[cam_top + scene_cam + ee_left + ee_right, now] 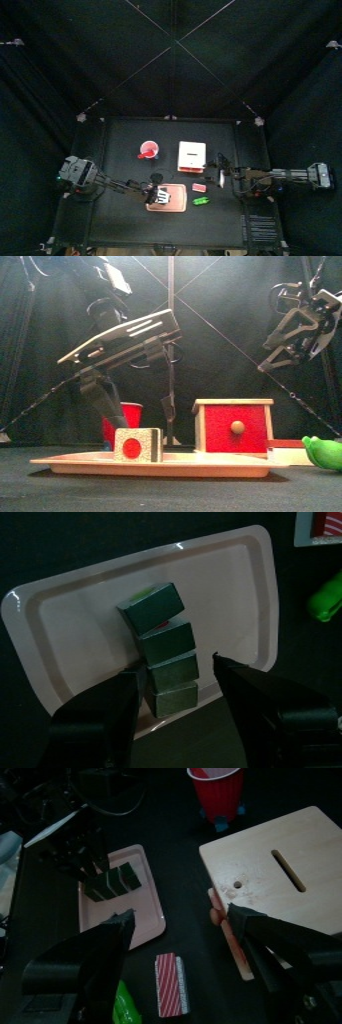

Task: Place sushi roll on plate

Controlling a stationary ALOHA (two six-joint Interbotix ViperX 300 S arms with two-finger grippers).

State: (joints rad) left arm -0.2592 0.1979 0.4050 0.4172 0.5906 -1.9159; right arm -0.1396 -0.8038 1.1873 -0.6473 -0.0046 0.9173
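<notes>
The left gripper stands wide open and empty, just above the dark green-wrapped sushi roll, a row of cut pieces lying on the shallow rectangular salmon-pink plate directly beyond its fingertips. The roll looks light, soft and apt to separate; hold it across its flat wrapped sides. The right gripper, open, hangs well apart. The roll's filling shows from the front.

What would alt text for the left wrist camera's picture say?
A row of four dark green sushi roll pieces lies on a pale rectangular plate, with the left gripper open wide just above the nearest piece. A green object lies beyond.
</notes>
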